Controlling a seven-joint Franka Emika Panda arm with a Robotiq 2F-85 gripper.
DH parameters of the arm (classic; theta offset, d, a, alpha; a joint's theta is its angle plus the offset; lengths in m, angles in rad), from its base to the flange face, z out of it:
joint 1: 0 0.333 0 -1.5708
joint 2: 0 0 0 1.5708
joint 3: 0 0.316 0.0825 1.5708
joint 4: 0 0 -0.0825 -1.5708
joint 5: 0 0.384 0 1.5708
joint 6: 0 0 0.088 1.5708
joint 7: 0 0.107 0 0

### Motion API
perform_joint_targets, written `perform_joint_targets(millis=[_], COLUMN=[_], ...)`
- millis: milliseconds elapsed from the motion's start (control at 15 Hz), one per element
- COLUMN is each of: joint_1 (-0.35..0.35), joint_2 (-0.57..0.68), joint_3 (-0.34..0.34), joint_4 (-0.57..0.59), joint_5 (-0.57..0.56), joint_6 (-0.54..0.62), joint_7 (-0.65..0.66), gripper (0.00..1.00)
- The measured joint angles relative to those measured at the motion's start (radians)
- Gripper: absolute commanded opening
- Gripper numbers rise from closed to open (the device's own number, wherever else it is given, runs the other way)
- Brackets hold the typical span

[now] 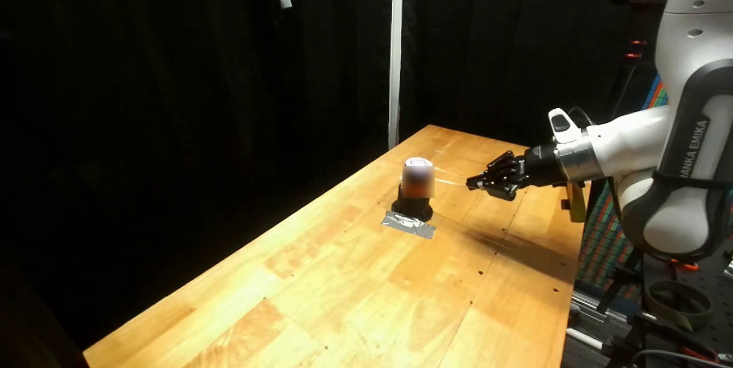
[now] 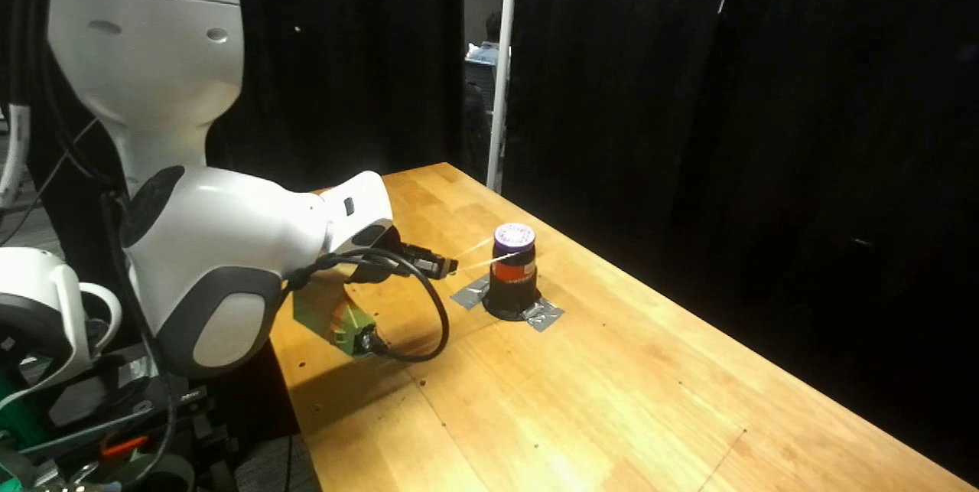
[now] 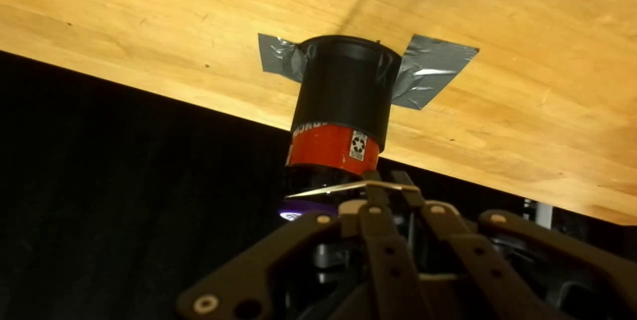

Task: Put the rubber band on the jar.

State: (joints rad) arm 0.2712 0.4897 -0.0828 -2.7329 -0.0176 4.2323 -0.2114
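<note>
The jar stands upright in a black holder on the wooden table. It has a purple-rimmed white lid, a dark upper part and an orange-red label; it also shows in an exterior view and in the wrist view. A pale rubber band is stretched between the jar's upper part, below the lid, and my gripper. In the wrist view the band runs across the outside of both fingertips, which stand a small gap apart. The jar's far side is hidden.
Grey tape strips fix the holder to the table. The table's long edge runs behind the jar, with black curtains beyond. A cable loops beside the wrist.
</note>
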Motion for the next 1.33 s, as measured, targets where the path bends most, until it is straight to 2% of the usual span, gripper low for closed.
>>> perform_joint_targets(millis=[267, 467, 600, 667, 733, 800, 867, 1000, 1067, 1200, 1267, 1333], joint_1=[0.015, 0.131, 0.201, 0.201, 0.184, 0.17, 0.162, 0.168, 0.201, 0.321, 0.37, 0.406], joint_2=[-0.023, -0.033, -0.033, -0.035, -0.047, -0.077, -0.12, -0.23, -0.281, -0.358, -0.373, -0.377], joint_3=[0.059, -0.002, -0.048, -0.042, -0.026, -0.018, -0.015, -0.018, -0.046, -0.17, -0.22, -0.254], joint_4=[0.105, 0.179, 0.196, 0.184, 0.158, 0.129, 0.104, 0.061, 0.049, 0.035, 0.03, 0.026], joint_5=[0.184, 0.324, 0.371, 0.372, 0.372, 0.384, 0.411, 0.542, 0.624, 0.796, 0.885, 0.972], joint_6=[-0.013, -0.02, -0.019, -0.021, -0.043, -0.1, -0.171, -0.334, -0.415, -0.552, -0.584, -0.601], joint_7=[-0.038, -0.041, -0.038, -0.047, -0.069, -0.105, -0.151, -0.288, -0.367, -0.532, -0.618, -0.7], gripper=[0.13, 0.12, 0.14, 0.37, 0.38, 0.44, 0.53, 0.69, 0.76, 0.91, 0.98, 1.0])
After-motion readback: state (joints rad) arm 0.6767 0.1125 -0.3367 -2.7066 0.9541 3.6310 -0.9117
